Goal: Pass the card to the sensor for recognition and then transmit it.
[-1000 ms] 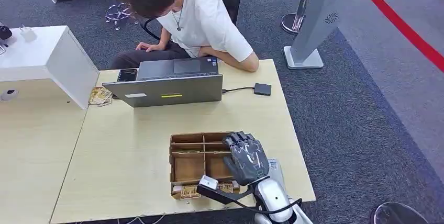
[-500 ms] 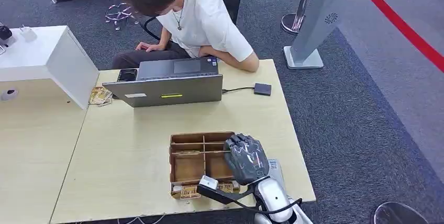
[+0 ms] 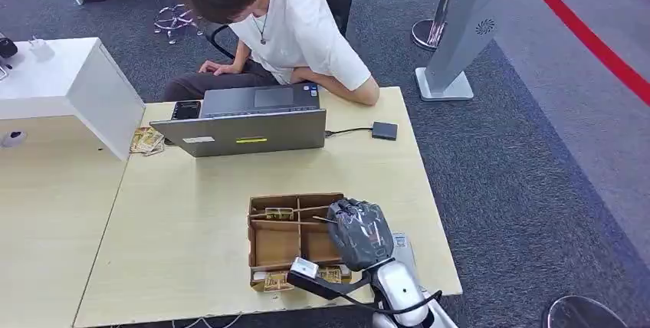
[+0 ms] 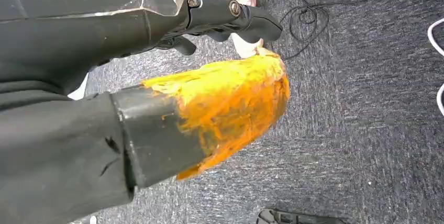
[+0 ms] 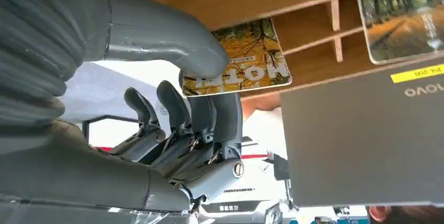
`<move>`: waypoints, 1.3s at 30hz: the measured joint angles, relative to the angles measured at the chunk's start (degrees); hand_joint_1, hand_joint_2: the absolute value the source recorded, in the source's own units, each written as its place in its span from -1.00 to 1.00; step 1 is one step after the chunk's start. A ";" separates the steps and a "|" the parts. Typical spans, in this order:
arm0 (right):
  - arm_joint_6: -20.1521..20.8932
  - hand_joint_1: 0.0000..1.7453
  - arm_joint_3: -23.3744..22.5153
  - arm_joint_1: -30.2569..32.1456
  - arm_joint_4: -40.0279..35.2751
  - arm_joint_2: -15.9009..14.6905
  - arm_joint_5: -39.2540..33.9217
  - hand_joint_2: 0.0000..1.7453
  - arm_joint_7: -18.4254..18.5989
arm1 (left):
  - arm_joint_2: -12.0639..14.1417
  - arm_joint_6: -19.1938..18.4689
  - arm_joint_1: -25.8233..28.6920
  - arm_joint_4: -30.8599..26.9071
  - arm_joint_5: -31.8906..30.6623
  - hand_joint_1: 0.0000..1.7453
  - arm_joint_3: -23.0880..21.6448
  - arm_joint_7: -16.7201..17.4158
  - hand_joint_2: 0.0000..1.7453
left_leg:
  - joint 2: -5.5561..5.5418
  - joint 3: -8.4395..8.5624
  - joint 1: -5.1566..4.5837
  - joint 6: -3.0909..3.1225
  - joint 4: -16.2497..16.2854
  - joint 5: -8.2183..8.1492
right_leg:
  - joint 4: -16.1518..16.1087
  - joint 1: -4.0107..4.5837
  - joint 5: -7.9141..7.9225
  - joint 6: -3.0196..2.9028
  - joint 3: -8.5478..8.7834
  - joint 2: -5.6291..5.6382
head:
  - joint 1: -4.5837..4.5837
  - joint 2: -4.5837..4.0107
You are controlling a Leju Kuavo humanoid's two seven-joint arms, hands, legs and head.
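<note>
My right hand [image 3: 360, 232] hovers over the right side of a wooden divided box [image 3: 295, 198] near the table's front edge. In the right wrist view, the thumb and fingers [image 5: 209, 109] pinch a card [image 5: 246, 62] printed with autumn trees, just above the box's compartments. A second picture card [image 5: 406, 20] lies in a far compartment [image 3: 278, 212]. A small black square sensor [image 3: 385, 130] sits at the table's far right, wired to the laptop. My left hand [image 4: 157, 93] hangs over the grey carpet, holding nothing, fingers apart from its orange-tipped thumb.
A person in a white shirt [image 3: 295, 29] sits behind an open grey laptop [image 3: 245, 132] across the table. More cards lie at the box's front edge [image 3: 277, 281] and beside the laptop [image 3: 146, 140]. A white cabinet [image 3: 69, 83] stands to the left.
My right hand's fingers have curled in. A picture card now shows in the box's far compartment.
</note>
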 joint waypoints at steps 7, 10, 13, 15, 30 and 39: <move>-0.66 0.70 0.00 1.22 -4.36 0.00 0.11 1.00 -0.15 | 0.02 0.04 0.01 0.00 0.61 -1.00 0.02 0.00 -1.00 | 0.00 0.00 0.00 0.00 0.00 0.00 | 0.00 0.00 0.00 0.00 -0.01 0.00 | 0.00 0.00; -0.94 0.70 0.00 1.87 -6.70 0.00 0.15 1.00 -0.17 | 0.04 0.11 0.01 0.00 0.98 -1.00 0.02 0.00 -1.00 | 0.00 0.00 0.00 0.00 0.00 0.00 | 0.00 0.00 0.00 0.00 -0.01 0.00 | 0.00 0.00; -1.38 0.76 0.00 2.26 -9.18 0.00 0.24 1.00 -0.33 | 0.13 0.15 0.01 0.00 1.03 -1.00 0.02 0.00 -1.00 | 0.00 0.00 0.00 0.00 0.00 0.00 | 0.00 0.00 0.00 0.00 0.00 0.00 | 0.02 0.00; -1.55 0.78 0.00 2.72 -10.75 -0.02 0.35 1.00 -0.39 | 0.20 0.15 0.03 0.00 1.16 -1.00 0.02 -0.02 -1.00 | 0.00 0.00 0.00 0.00 0.00 0.00 | 0.00 0.00 0.00 0.00 -0.01 0.00 | 0.00 0.00; -1.97 1.00 1.05 1.88 -16.37 -0.37 -0.72 1.00 -2.12 | 0.37 0.20 0.01 0.00 0.98 -1.00 0.02 -0.02 -1.00 | 0.00 0.00 0.00 0.00 0.00 0.00 | 0.00 0.00 0.00 0.00 0.00 0.00 | 0.00 0.00; -0.55 1.00 1.64 -2.80 -15.02 -0.35 -1.33 1.00 -2.08 | 0.44 0.15 -0.07 0.00 0.37 -1.00 -0.07 -0.09 -1.00 | 0.01 -0.01 0.00 0.00 0.00 0.01 | 0.00 0.00 0.01 0.01 0.00 0.01 | 0.02 0.00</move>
